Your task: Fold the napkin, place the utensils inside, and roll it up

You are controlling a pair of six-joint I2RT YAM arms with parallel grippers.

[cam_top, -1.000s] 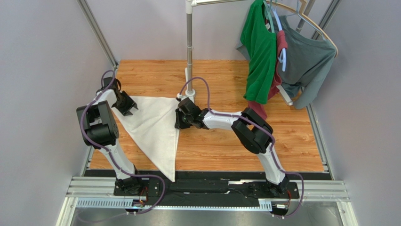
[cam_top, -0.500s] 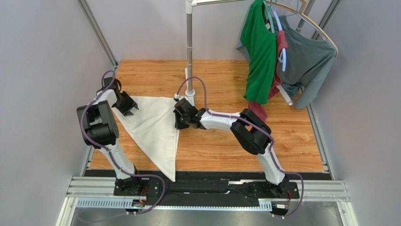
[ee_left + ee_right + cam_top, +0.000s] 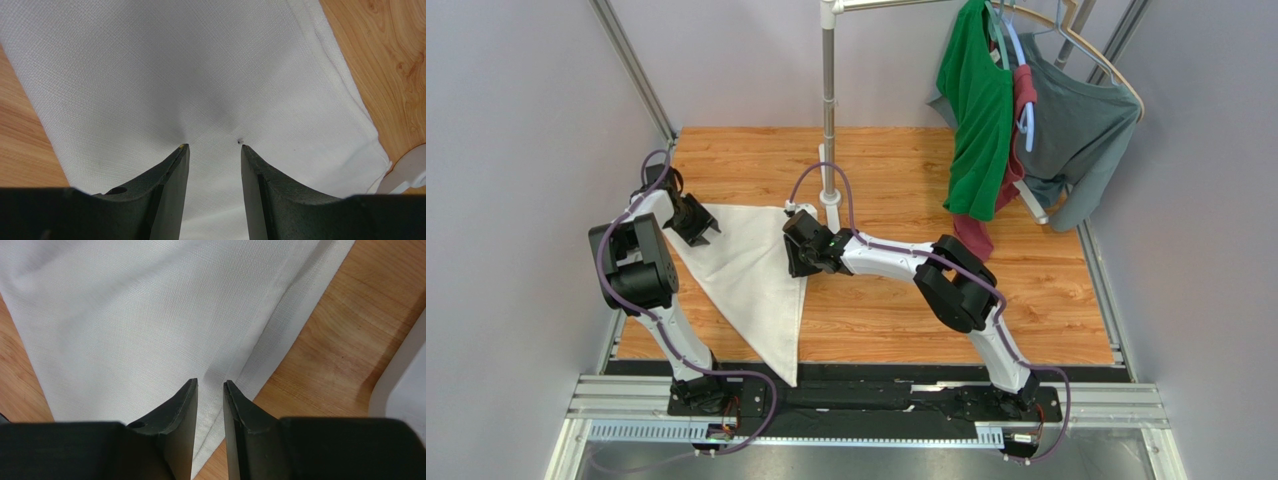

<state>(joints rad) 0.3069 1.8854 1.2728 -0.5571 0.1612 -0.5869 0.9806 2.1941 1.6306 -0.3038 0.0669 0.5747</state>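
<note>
Left gripper, jaws partly parted, presses both tips onto the napkin; right gripper, jaws narrowly parted, sits over its hem.

so the left arm is bent up tight at the left of the frame, left claw aimed down, jaws fairly wide. right arm reaches way across to mid-frame, right claw tipped down too, just a slim gap.

Napkin is seen plain white, fine weave. Table is orange-brown w/ wood grain. Green shirt & grey shirt are hung, w/ poss. a red garment between.
</note>
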